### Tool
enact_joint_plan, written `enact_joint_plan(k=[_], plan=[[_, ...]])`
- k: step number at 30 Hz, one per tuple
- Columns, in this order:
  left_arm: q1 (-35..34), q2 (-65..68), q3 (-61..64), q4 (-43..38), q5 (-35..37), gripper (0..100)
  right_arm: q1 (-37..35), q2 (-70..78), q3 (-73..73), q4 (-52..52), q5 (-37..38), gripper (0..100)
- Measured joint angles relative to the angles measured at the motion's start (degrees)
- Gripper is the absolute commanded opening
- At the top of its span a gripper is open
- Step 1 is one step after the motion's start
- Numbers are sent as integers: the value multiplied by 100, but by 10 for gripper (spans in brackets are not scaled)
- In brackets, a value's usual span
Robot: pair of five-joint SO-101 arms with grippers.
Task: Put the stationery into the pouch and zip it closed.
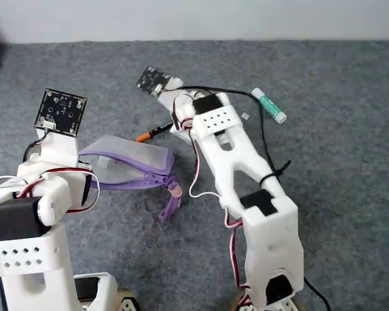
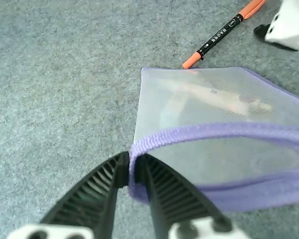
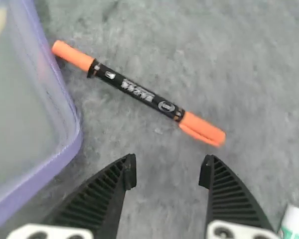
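1. The left tool [image 2: 132, 168] is clamped tight on the purple corner trim of the pouch [image 2: 214, 124]. That's most likely to pin it, so it doesn't skate around on the grey worktop [image 1: 337, 194] while stuff gets fed in.
2. In the high view the pouch gapes open, left of centre. Something pale already shows through the mesh (can't tell what exactly).
3. The right tool [image 3: 168, 169] is spread wide with nothing in it, hanging just over the orange-and-black marker [image 3: 138, 93]. The marker lies on the worktop with one orange end right by the pouch's edge. It looks like a pick is being lined up.
4. The glue stick [image 1: 269, 105] sits in the upper right of the high view, well apart from the pouch, so it's probably waiting its turn.
5. Zipping looks a way off, since two items are not yet in.
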State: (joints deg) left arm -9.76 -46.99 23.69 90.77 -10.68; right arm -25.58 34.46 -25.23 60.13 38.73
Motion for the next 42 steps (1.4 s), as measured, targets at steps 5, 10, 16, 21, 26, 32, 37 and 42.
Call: enact_joint_plan(k=[5,10,16,21,26,32,37,42], plan=[[0,0,0,0,0,12,-88,862,-677,0,484,223],[0,0,0,0,0,12,-79,1811,-1600,0,923,223],[0,0,167,0,-9,12,-211,2901,-3007,0,1187,222],[0,0,193,0,-9,12,-246,3684,-4088,62,1336,220],[0,9,193,0,-9,12,-255,4167,-4756,88,1547,164],[0,9,193,0,-9,12,-255,4316,-4967,88,1705,33],[0,9,193,0,-9,12,-246,4273,-5055,536,1705,9],[0,9,193,0,-9,12,-220,4141,-5160,1011,1503,8]])
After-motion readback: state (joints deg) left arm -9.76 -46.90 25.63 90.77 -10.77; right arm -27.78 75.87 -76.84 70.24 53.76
